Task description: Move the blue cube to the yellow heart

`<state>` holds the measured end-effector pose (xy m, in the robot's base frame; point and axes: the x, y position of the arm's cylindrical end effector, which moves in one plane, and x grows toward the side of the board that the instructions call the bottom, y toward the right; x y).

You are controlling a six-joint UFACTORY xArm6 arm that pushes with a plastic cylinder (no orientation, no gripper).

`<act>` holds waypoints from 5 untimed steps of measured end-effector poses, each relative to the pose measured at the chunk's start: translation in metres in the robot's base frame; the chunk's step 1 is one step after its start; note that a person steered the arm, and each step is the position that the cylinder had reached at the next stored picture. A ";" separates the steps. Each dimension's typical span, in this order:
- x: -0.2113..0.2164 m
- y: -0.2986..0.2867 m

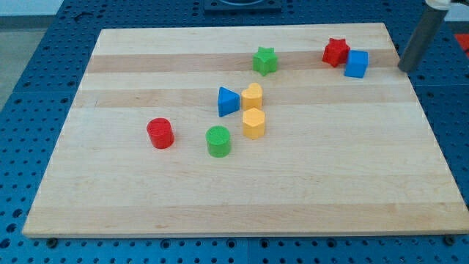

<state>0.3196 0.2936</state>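
Observation:
The blue cube (357, 64) sits near the board's top right, touching the red star (335, 51) on its left. The yellow heart (253, 96) lies near the board's middle, touching a blue triangle (227, 101) on its left. My tip (404, 69) is to the right of the blue cube, a short gap away, at the board's right edge. The rod rises toward the view's top right corner.
A yellow hexagon (253, 124) sits just below the heart. A green cylinder (218, 141) and a red cylinder (160, 133) lie lower left of it. A green star (265, 60) is at the top middle. The wooden board (234, 198) rests on a blue perforated table.

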 end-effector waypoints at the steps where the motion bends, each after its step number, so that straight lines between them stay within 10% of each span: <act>1: -0.005 -0.018; 5: 0.011 -0.096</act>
<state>0.3303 0.1978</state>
